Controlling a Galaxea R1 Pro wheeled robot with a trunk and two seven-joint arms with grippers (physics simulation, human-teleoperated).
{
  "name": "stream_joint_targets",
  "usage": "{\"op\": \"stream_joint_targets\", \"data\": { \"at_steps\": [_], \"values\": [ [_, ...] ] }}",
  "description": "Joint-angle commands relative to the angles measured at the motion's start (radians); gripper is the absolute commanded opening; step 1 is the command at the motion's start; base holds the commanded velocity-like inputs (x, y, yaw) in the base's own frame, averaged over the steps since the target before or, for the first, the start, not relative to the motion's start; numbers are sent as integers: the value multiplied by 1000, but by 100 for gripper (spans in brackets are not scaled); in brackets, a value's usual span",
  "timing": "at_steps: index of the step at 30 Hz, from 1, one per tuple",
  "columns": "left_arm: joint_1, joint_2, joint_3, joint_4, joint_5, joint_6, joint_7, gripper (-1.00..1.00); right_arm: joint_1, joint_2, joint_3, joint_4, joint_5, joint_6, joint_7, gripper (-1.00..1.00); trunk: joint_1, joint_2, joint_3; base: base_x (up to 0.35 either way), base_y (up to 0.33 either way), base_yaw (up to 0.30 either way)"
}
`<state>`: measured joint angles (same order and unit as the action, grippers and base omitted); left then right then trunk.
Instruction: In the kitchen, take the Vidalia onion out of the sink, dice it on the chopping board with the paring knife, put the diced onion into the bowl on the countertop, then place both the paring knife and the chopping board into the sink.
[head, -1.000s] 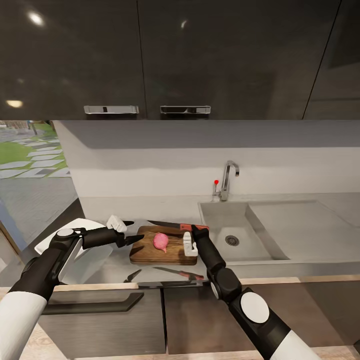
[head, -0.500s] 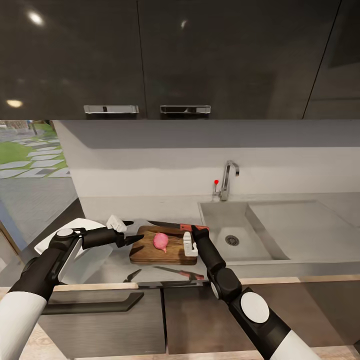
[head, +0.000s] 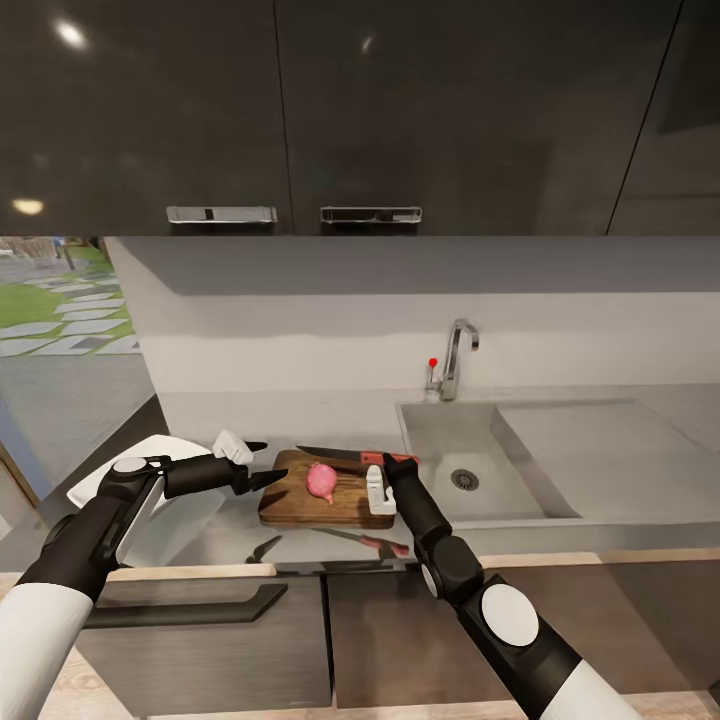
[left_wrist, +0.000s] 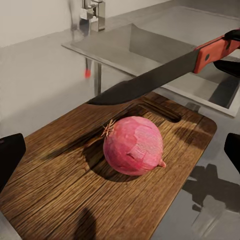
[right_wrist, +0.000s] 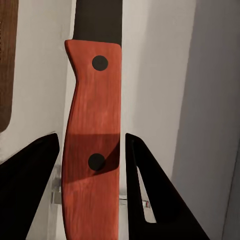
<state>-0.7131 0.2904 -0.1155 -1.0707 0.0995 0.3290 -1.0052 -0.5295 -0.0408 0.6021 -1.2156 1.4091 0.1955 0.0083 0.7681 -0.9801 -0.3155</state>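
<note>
The pink Vidalia onion (head: 321, 481) (left_wrist: 134, 145) lies whole on the brown chopping board (head: 300, 505) (left_wrist: 55, 190), just left of the sink (head: 440, 435). My right gripper (head: 392, 462) (right_wrist: 92, 142) is shut on the red-orange handle of the paring knife (head: 345, 453) (right_wrist: 95, 115). The dark blade (left_wrist: 145, 82) hovers over the far side of the onion. At the board's left end my left gripper (head: 260, 463) stands open, its fingers (left_wrist: 10, 157) wide apart and nothing between them. Under my left arm, the white bowl (head: 95, 482) rests on the countertop (head: 250, 415).
A chrome tap (head: 456, 360) with a red knob stands behind the sink, and a drainer slopes away to its right. Dark wall cabinets (head: 400, 110) hang overhead. The countertop's wooden front edge (head: 560, 560) runs below my arms.
The whole view has shifted up very slightly. The knife has come down slightly; onion, board and left gripper hold their places.
</note>
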Motion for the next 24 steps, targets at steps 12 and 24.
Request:
{"op": "stream_joint_targets", "data": {
  "at_steps": [12, 24],
  "values": [
    [-1, 1, -3, 0, 9, 10, 0, 100, -1, -2, 5, -1, 10, 9, 3, -100, 4, -8, -4, 0, 0, 0],
    [-1, 1, -3, 0, 9, 10, 0, 100, -1, -2, 4, -1, 10, 9, 29, -100, 31, -57, -26, 0, 0, 0]
  ]
}}
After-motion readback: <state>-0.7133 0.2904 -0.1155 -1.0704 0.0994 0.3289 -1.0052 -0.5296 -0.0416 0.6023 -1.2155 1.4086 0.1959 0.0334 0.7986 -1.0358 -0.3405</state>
